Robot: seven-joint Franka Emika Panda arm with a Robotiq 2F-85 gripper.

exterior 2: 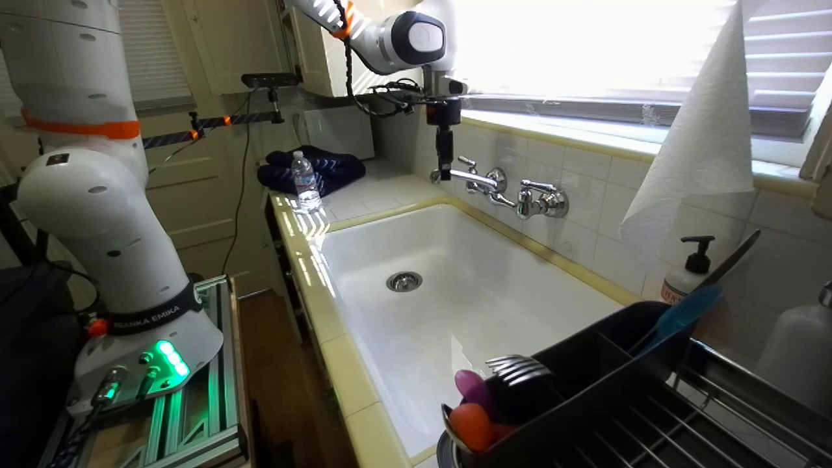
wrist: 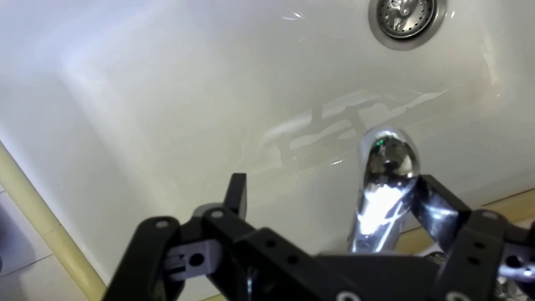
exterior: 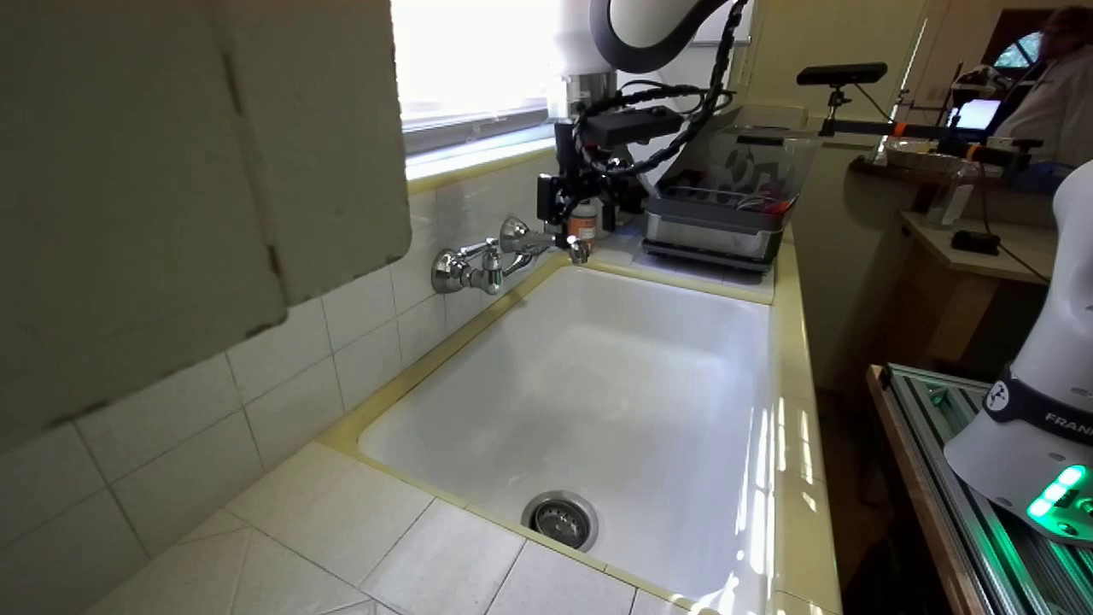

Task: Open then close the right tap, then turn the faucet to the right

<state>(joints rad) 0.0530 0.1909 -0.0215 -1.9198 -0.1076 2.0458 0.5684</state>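
The faucet, a slim chrome spout [wrist: 385, 192], rises between my fingers in the wrist view. It also shows in both exterior views [exterior: 578, 250] [exterior 2: 465, 175], extending from the wall fixture over the sink. My gripper [wrist: 332, 186] is open around the spout. The right finger in the wrist view is against or very close to the spout's side; the left finger is well apart. In an exterior view the gripper [exterior 2: 445, 174] points straight down at the spout's end. The right tap [exterior 2: 538, 187] is a chrome handle at the fixture's near end there. Its twin handle [exterior 2: 467, 162] is at the far end.
The white sink [exterior: 546, 401] has a drain [wrist: 405, 16]. A dish rack [exterior 2: 585, 390] with utensils stands beside it. A paper towel [exterior 2: 695, 130] hangs near the window. A bottle [exterior 2: 305, 182] and dark cloth [exterior 2: 341, 170] are on the counter. A cabinet [exterior: 188, 171] overhangs one end.
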